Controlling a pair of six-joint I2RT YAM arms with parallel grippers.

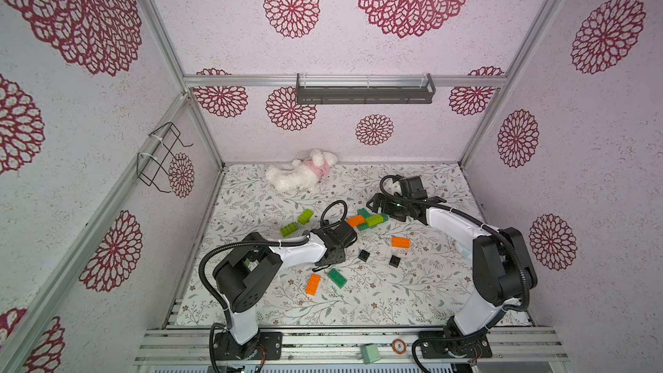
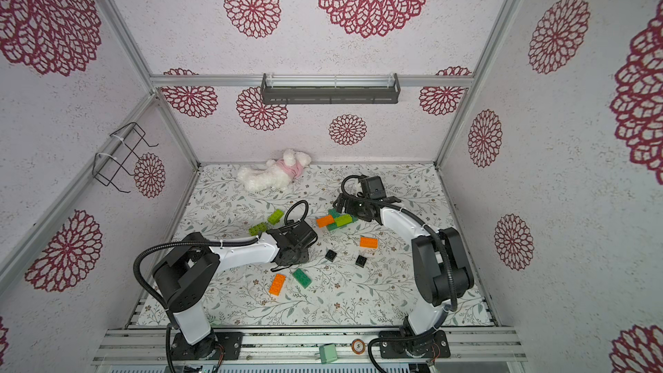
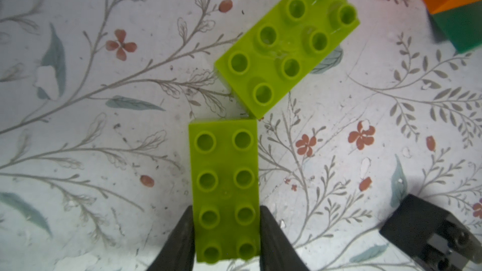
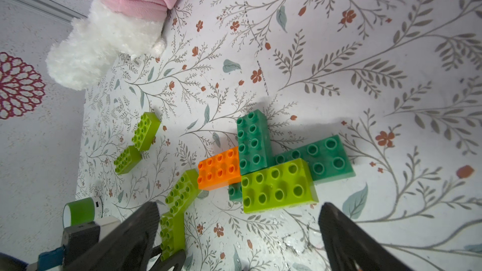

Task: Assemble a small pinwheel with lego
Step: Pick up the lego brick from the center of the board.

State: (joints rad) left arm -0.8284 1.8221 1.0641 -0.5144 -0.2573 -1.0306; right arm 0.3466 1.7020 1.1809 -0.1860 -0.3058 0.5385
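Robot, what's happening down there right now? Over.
Left gripper: jaws clamped on lime brick. Right gripper: jaws open beside partial pinwheel. Second lime brick touches held brick's corner.

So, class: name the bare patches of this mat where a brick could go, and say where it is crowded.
Bare: the mat in front, between front rail and the orange brick and dark green brick; and between plush toy and loose lime bricks. Crowded: the middle, around the assembly, black bricks and the left tool, shut on a lime brick.

Pale walls [image 1: 333, 48] with crimson rosettes [image 1: 291, 5] enclose a leaf-patterned table [image 1: 394, 299].
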